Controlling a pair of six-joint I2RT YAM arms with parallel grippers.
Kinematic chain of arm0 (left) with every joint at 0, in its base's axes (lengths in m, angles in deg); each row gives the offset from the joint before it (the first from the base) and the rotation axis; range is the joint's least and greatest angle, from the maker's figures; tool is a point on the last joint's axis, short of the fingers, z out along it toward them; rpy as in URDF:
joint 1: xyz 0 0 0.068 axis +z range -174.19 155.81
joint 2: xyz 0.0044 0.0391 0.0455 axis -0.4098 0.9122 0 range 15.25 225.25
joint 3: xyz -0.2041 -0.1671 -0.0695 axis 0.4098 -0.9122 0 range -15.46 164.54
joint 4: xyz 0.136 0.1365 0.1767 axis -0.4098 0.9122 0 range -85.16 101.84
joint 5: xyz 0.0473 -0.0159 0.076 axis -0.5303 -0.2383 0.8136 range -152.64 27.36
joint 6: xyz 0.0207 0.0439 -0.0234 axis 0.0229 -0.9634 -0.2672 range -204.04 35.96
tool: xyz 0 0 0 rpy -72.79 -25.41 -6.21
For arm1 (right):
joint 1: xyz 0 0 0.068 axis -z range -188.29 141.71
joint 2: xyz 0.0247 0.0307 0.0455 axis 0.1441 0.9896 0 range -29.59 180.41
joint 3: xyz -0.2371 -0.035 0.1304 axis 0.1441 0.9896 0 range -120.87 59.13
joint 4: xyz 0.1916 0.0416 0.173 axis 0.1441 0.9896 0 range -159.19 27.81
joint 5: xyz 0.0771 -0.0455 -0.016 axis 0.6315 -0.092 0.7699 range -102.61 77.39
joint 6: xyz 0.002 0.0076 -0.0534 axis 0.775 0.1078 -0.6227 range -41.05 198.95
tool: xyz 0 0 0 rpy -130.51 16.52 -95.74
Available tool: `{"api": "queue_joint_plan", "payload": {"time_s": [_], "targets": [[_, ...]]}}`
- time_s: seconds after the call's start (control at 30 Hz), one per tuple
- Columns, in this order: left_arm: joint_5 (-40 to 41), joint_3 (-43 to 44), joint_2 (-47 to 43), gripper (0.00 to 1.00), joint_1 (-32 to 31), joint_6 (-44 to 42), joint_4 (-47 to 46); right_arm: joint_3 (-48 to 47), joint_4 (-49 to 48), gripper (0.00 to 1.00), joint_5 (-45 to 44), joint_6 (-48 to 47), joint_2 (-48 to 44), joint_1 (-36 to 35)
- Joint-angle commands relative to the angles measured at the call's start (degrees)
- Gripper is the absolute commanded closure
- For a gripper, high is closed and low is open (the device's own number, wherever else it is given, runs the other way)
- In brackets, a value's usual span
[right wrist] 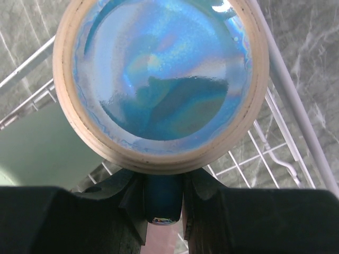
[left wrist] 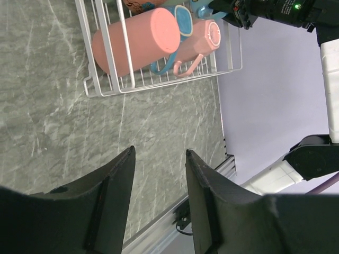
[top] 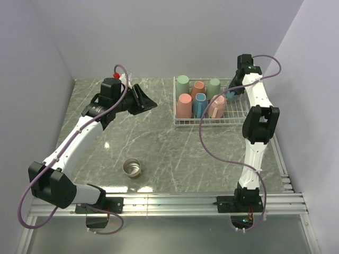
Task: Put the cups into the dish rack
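The white wire dish rack (top: 176, 108) stands at the back right and holds two mint green cups (top: 183, 82), a brown one (top: 198, 88), a salmon pink one (top: 185, 105), a blue one (top: 199, 106) and a pale pink mug (top: 216, 107). My right gripper (top: 233, 93) is over the rack's right end. In the right wrist view the gripper (right wrist: 163, 182) is shut on the handle of a blue cup (right wrist: 161, 79), whose base faces the camera. The shiny steel cup (top: 132, 168) stands on the table at front left. My left gripper (top: 146, 101) is open and empty, left of the rack.
The left wrist view shows its open gripper (left wrist: 159, 152) above bare marble, with the rack (left wrist: 159, 83), the salmon pink cup (left wrist: 135, 45) and the pale pink mug (left wrist: 204, 38) beyond. Grey walls enclose the table. An aluminium rail (top: 175, 200) runs along the front edge.
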Motion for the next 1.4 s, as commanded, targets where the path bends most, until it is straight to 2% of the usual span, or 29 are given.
{"api": "queue_joint_plan", "payload": {"time_s": [0.0, 0.17, 0.3, 0.37, 0.47, 0.63, 0.73, 0.77, 0.8, 1.0, 1.17, 1.23, 1.37], "targets": [[1.69, 2.17, -1.36, 0.52, 0.16, -1.33, 0.13, -4.61, -4.65, 1.00, -2.84, -0.20, -0.14, -1.47], [2.48, 2.17, -1.28, 0.52, 0.16, -0.71, 0.04, -2.51, -4.74, 1.00, -2.23, 0.23, -0.14, -1.91], [3.09, 2.61, -1.27, 0.52, 0.16, -0.80, 0.13, 3.81, -6.94, 0.99, 1.63, 0.23, -2.41, -2.08], [3.01, 2.70, -0.93, 0.52, 0.16, -0.80, -0.05, 5.05, -7.55, 0.85, 2.43, 0.15, -3.03, -2.26], [3.01, 3.40, 0.04, 0.53, 0.25, -0.80, 0.13, 5.93, -7.21, 0.56, 2.52, -0.29, -3.65, -2.26], [3.44, 3.84, 0.04, 0.53, 0.16, -0.45, -0.75, 5.41, -6.33, 0.50, 3.57, 0.15, -5.32, -2.17], [4.06, 3.06, -0.48, 0.53, 0.16, -0.10, -1.10, 4.88, -5.54, 0.34, 4.63, 1.11, -6.55, -2.17], [4.23, 2.62, -1.18, 0.53, 0.16, 0.08, -1.36, 4.79, -5.10, 0.33, 4.80, 1.20, -6.73, -2.17], [4.58, 1.66, -1.45, 0.53, 0.16, 0.25, -1.89, 4.62, -4.66, 0.28, 4.63, 1.55, -7.25, -2.17], [6.87, -0.29, -4.52, 0.53, 0.16, 0.17, -1.11, 9.35, -4.48, 0.24, 1.38, 3.40, -12.25, -2.00], [10.29, 1.12, -6.28, 0.53, 0.16, -3.69, 4.68, 7.34, -2.28, 0.24, -0.55, 2.79, -15.60, -1.91], [11.70, 2.35, -6.02, 0.52, 0.16, -5.28, 7.06, 8.65, -2.28, 0.23, -0.47, 3.05, -19.37, -1.91], [20.74, 4.54, -2.61, 0.56, 0.16, -5.98, 15.84, 17.32, -5.70, 0.23, 5.22, 3.31, -30.24, -1.91]]}}
